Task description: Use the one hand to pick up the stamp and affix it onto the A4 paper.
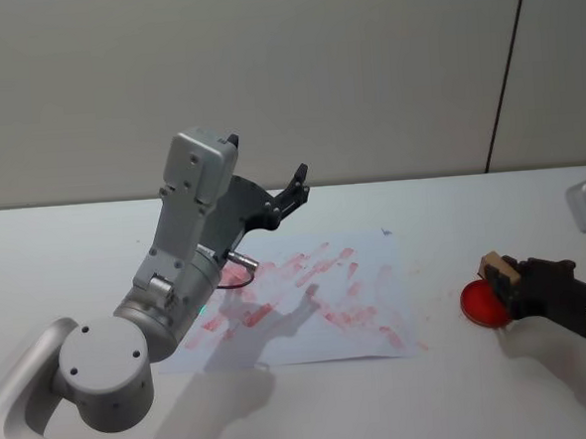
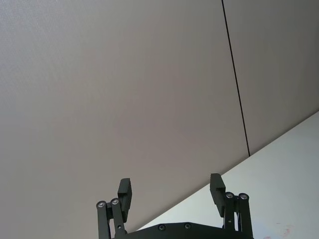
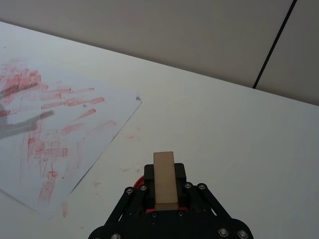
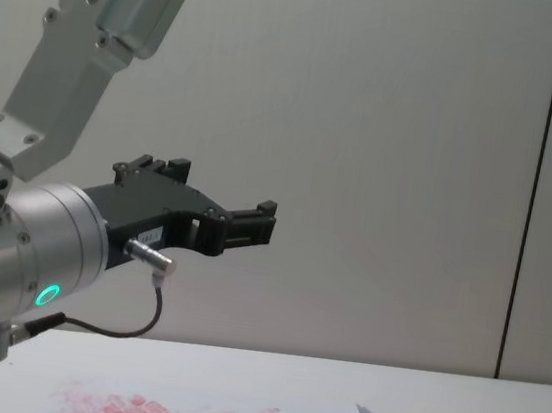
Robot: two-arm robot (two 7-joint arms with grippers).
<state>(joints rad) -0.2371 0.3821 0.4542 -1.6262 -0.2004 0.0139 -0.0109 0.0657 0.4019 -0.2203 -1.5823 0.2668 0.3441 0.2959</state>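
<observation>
The stamp (image 1: pixel 495 271) is held clenched in the right pincer (image 1: pixel 511 284) over a red ink pad (image 1: pixel 482 302) at the frame's lower right, so carriage leftward onto the A4 paper (image 1: pixel 399 317) is judged next, while the left pincer (image 1: pixel 272 196) is held raised, released.

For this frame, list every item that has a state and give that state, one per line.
right gripper: shut on the stamp, low over the red ink pad.
stamp: held between the fingers, off the paper.
red ink pad: uncovered, on the table.
A4 paper: flat, smeared with red prints.
left gripper: open, empty, raised above the paper.
</observation>
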